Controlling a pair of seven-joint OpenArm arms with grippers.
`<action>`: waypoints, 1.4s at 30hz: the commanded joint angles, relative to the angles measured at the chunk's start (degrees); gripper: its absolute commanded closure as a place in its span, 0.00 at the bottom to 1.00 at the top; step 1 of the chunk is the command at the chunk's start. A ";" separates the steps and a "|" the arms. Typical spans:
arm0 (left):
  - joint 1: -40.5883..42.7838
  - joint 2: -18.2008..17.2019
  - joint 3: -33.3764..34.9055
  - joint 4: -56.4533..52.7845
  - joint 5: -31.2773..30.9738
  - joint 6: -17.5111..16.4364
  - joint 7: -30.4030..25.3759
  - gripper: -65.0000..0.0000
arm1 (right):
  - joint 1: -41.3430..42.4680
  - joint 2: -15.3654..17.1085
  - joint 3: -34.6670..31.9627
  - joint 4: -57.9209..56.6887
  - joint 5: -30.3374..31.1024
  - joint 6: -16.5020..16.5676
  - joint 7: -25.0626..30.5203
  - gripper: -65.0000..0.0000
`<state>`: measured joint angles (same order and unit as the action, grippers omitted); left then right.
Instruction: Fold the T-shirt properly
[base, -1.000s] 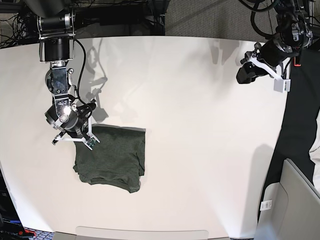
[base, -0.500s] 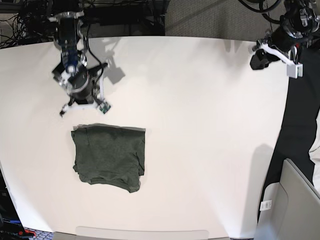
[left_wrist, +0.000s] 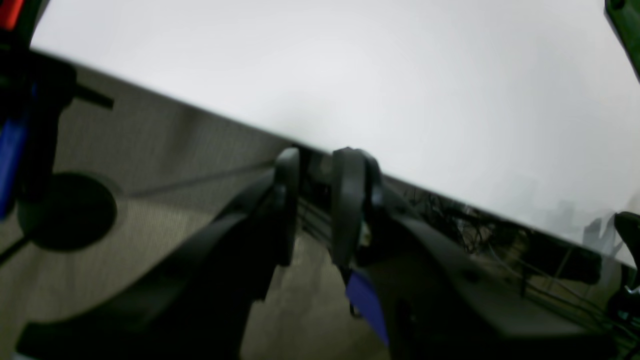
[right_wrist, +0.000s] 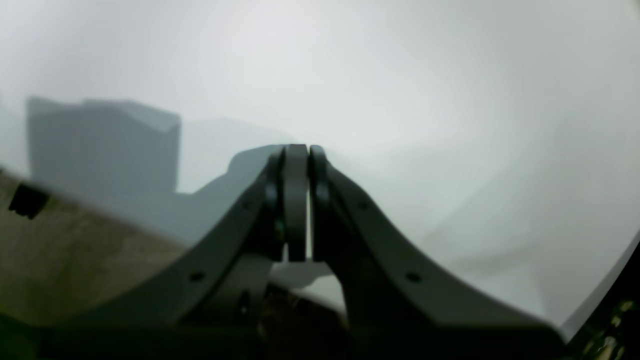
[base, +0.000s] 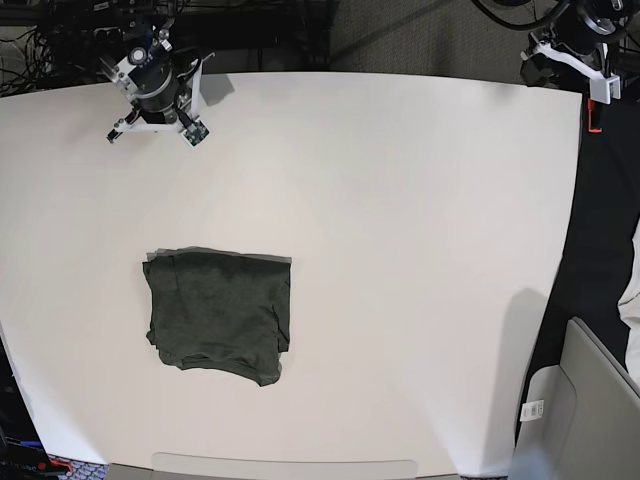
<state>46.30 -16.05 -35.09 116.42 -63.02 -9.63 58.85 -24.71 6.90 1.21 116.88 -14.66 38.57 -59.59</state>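
Locate the T-shirt (base: 219, 315) first and use it as your reference. It lies flat on the white table (base: 400, 250) as a compact, roughly rectangular folded bundle, dark olive-green. Its far edge is straight; its near edge is uneven, with a small lobe of fabric protruding at the near corner on the base view's right. Nothing touches it.

Check the right gripper (right_wrist: 296, 152). In the base view you find it (base: 152, 95) well beyond the T-shirt, close to the table's far edge and on the same side of the table as the bundle. In the right wrist view its two fingers (right_wrist: 272, 190) are pressed together with nothing between them, and only bare table surface and shadow lie ahead of them.

Check the left gripper (left_wrist: 317, 157). In the base view it (base: 545, 60) sits at the far corner of the table, diagonally opposite the T-shirt and well apart from it. In the left wrist view its fingers (left_wrist: 350, 200) stand slightly apart with a narrow gap, holding nothing. They hang over the table's edge, with grey floor (left_wrist: 150, 150) below.
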 joint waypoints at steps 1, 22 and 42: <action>1.30 -0.69 -0.73 0.81 -0.58 -0.26 -0.26 0.82 | -2.41 -0.08 0.06 0.09 1.51 1.43 -2.60 1.00; 2.44 0.54 -0.29 0.72 -0.40 -0.26 -0.26 0.82 | -7.95 0.18 -0.47 1.05 8.55 1.43 -1.20 1.00; 2.27 1.59 -0.29 0.46 -0.32 -0.26 -0.26 0.82 | 5.76 2.82 4.19 1.32 13.12 1.43 -7.62 1.00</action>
<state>47.97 -14.00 -35.09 116.29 -62.59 -9.65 58.87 -19.62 9.28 5.23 117.23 -1.48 40.16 -67.90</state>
